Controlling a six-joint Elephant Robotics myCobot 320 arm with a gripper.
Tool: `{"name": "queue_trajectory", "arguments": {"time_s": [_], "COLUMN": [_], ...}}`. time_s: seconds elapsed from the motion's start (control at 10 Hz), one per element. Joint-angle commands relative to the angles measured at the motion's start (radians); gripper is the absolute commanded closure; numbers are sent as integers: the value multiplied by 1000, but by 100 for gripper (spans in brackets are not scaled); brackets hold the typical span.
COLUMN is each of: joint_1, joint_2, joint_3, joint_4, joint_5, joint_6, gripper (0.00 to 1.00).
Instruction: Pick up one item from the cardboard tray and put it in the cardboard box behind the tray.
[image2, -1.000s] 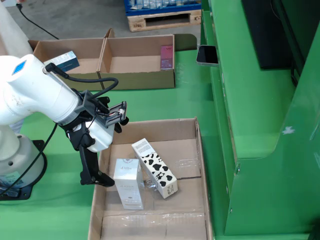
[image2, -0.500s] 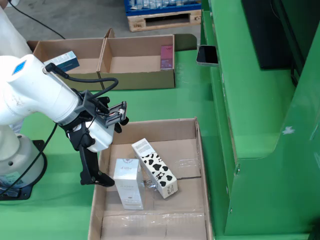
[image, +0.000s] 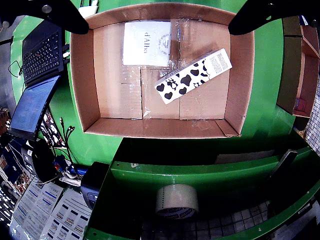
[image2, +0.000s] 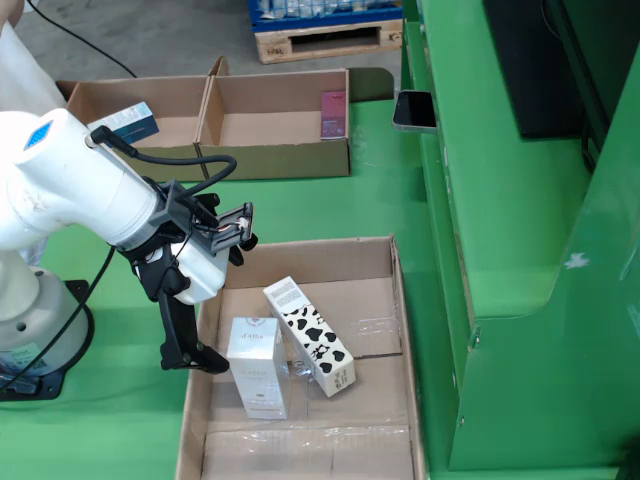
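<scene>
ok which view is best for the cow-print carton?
The view that rides on the end effector: the cow-print carton lies unobstructed and diagonal on the tray floor, whole top face visible. The side view shows the carton smaller and at an angle beside the white carton.

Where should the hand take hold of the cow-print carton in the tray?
Grip the cow-print carton across its narrow width at mid-length, coming straight down from above. It lies flat and diagonal in the cardboard tray, with both long edges free, so the hand must turn to match that slant.

Matt brown cardboard tray (image: 85, 90), glossy cow-print carton (image: 192, 76), shiny clear tape (image: 200, 120), painted green table (image2: 330, 215)
</scene>
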Motion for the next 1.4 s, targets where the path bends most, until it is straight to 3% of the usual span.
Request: {"name": "queue_trajectory", "arguments": {"time_s": [0.0,1.1,1.3], "joint_1": [0,0,7], "joint_2": [19,19,-38], "joint_3": [25,25,64], "joint_4": [12,12,8], "joint_5": [0,0,-3], "joint_6": [-3,-3,5], "gripper": [0,0,0]}}
